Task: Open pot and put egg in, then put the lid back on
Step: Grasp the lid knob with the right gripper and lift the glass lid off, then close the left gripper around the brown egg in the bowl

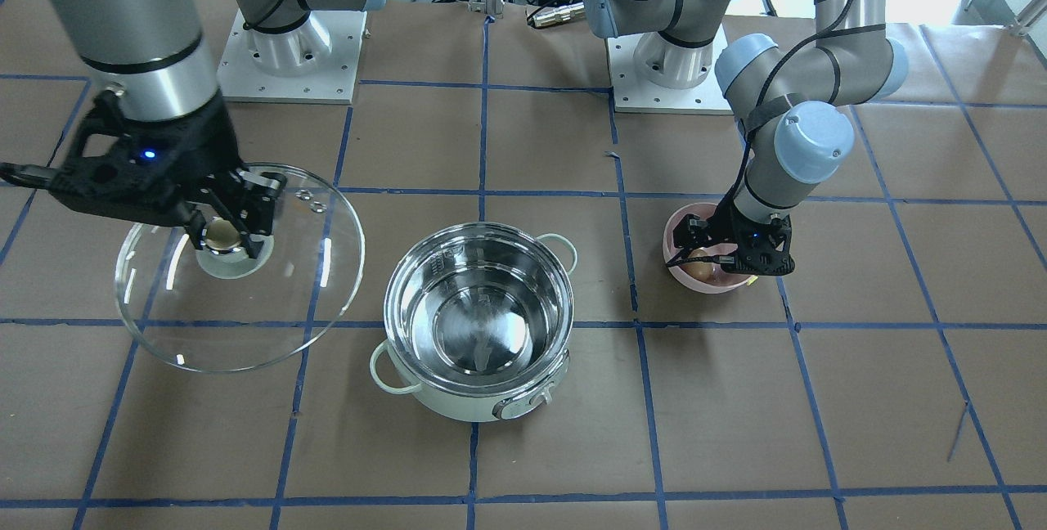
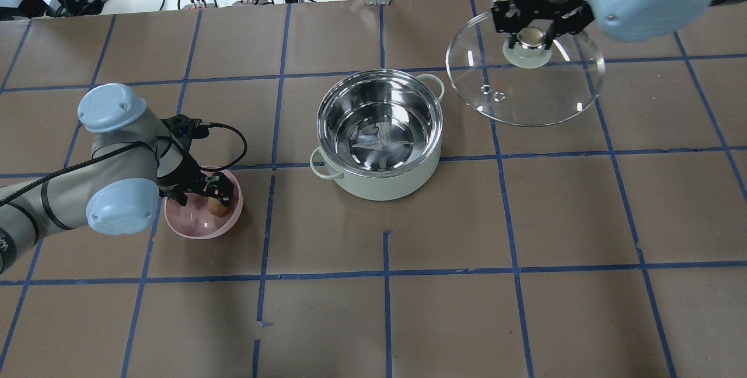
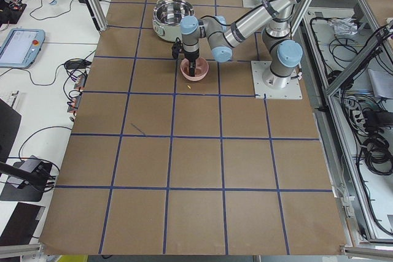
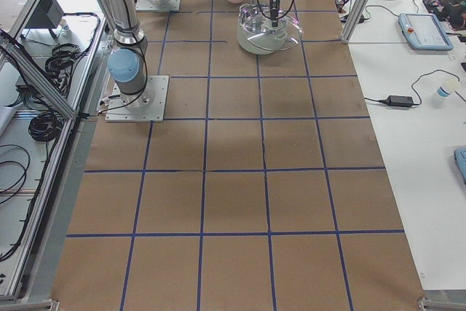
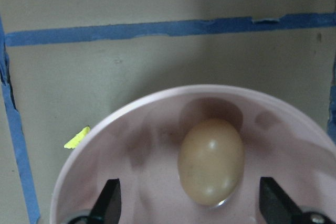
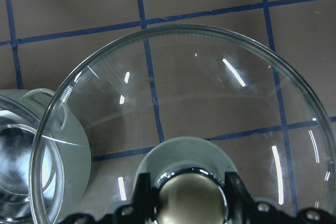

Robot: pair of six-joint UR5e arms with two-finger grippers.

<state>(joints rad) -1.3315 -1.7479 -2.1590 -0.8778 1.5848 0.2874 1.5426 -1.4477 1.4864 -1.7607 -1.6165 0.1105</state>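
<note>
Pot [image 2: 385, 186] sits mid-bench, uncovered, shiny steel inside with nothing in it. Its loop handles point to either side and its control knob [image 1: 523, 406] faces away from the robot.

Egg [image 5: 211, 162] lies on its side in the pink bowl [image 2: 195, 231], well apart from the pot on the robot's left. The left gripper [image 5: 191, 205] is down inside the bowl. Its jaws are spread wide, one tip on each side of the egg, neither touching it.

Lid [image 2: 525, 95] is off the pot and held up above the bench on the robot's right, just beside the pot. In the right wrist view its edge overlaps the pot's handle. The right gripper [image 1: 222, 237] has its jaws clamped on the lid's beige knob [image 2: 530, 37]. The two vent holes [image 2: 492, 94] sit on the robot's side of the knob.

Bench [image 2: 525, 220] is covered in brown paper with a blue tape grid [image 2: 385, 276]. A small yellow scrap [image 5: 76, 138] lies on the bench just outside the bowl rim.
</note>
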